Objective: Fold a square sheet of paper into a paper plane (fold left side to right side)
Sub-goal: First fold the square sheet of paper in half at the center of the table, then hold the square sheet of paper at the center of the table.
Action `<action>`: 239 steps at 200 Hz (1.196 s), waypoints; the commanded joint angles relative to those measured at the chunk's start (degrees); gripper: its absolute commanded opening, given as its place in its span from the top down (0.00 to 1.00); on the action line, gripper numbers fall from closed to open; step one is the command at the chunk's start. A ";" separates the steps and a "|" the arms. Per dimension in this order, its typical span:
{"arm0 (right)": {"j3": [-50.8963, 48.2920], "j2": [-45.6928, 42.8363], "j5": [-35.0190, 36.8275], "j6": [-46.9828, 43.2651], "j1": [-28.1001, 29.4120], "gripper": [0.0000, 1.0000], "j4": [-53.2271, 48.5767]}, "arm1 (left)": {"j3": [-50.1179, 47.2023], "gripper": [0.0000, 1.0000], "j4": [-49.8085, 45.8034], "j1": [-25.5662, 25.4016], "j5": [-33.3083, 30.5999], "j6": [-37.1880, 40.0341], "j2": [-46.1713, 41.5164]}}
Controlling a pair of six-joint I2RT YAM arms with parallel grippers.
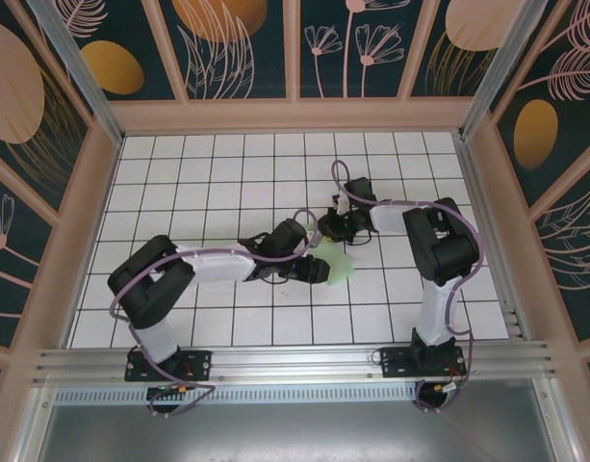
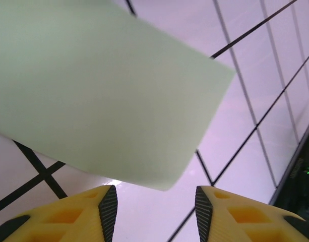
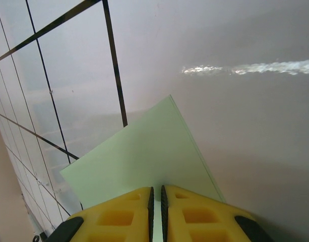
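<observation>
The left-to-right fold seems to be in hand: the right claw (image 3: 156, 200) is pressing down on the square sheet of paper (image 3: 144, 161), jaws almost shut, just right of centre on the bench (image 1: 208, 183) in the top view. The left claw (image 2: 156, 201) is hovering half open, the sheet's corner just above it in the left wrist view. The next move is probably calling for aligning the edges and pressing the crease. No writing is showing

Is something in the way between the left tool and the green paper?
Nothing visible. The left tool is open, facing the green paper, bare white tile showing between; the right tool presses down on the paper.
</observation>
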 commanded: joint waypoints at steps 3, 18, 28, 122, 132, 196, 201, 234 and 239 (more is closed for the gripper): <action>-3.25 1.69 5.53 0.73 0.40 0.84 -2.08 | -1.45 0.51 -1.37 2.44 -1.94 -1.87 -4.77; -3.74 1.53 5.28 1.04 0.41 0.84 -1.54 | -3.17 0.53 1.31 4.54 -1.03 -4.14 -5.98; -3.91 1.66 4.93 1.20 0.46 0.84 -1.26 | -4.01 0.54 4.10 5.20 -0.09 -5.31 -6.06; -3.65 1.83 5.05 0.69 0.53 0.84 -1.73 | 1.14 0.56 10.90 5.22 5.01 -6.26 5.96; -3.61 1.97 5.05 0.69 0.48 0.84 -1.70 | 1.77 0.55 10.86 5.30 5.06 -6.13 6.87; -3.43 1.88 4.45 0.60 0.62 0.84 -1.48 | 3.32 0.56 6.82 5.06 2.89 -4.22 10.57; -3.42 1.74 4.23 0.60 0.65 0.83 -1.28 | 3.34 0.56 6.53 4.96 2.60 -4.03 10.87; -3.01 0.11 2.97 0.78 0.52 0.82 0.11 | 5.05 0.56 3.59 4.69 0.91 -3.21 12.40; -2.76 -0.27 2.95 0.78 0.54 0.82 0.11 | 5.05 0.56 3.24 4.74 0.58 -3.21 12.42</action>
